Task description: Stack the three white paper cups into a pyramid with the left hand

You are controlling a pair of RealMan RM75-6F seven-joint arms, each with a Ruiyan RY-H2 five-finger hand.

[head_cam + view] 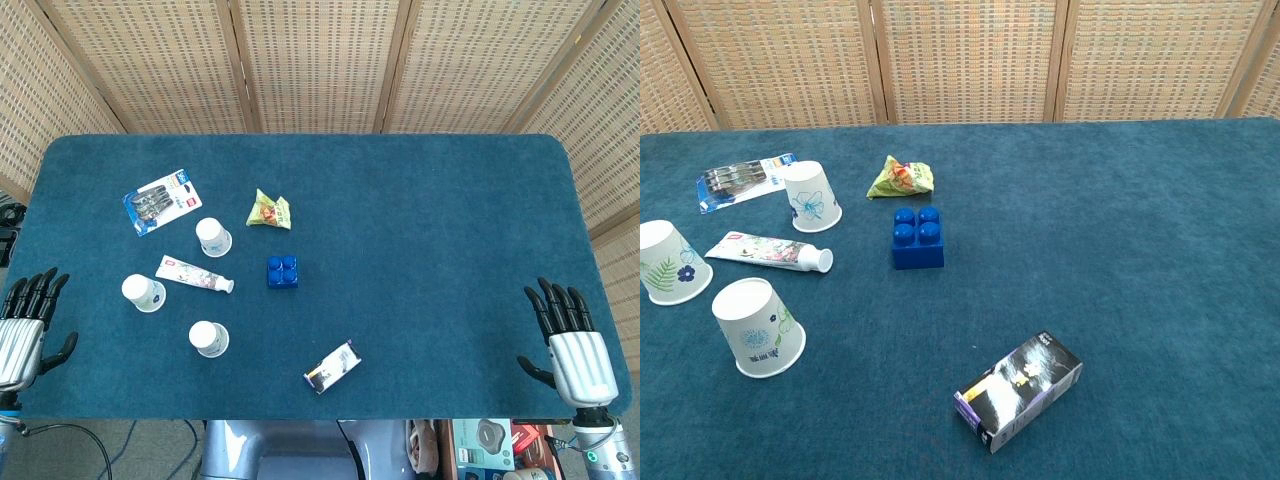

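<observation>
Three white paper cups stand upside down on the blue table (420, 230), apart from each other. One cup (213, 237) (812, 196) is furthest back, one (144, 293) (670, 262) is to the left, and one (208, 338) (758, 327) is nearest the front. My left hand (27, 330) is held above the table's left front edge, fingers spread and holding nothing, well left of the cups. At the right front edge my right hand (570, 340) is also held up with fingers apart and empty. Neither hand shows in the chest view.
A toothpaste tube (194, 275) (770, 253) lies between the cups. A blue brick (282, 272) (917, 238), a green snack packet (269, 210) (901, 177), a blister pack (162, 201) (745, 180) and a small dark box (332, 366) (1019, 390) lie nearby.
</observation>
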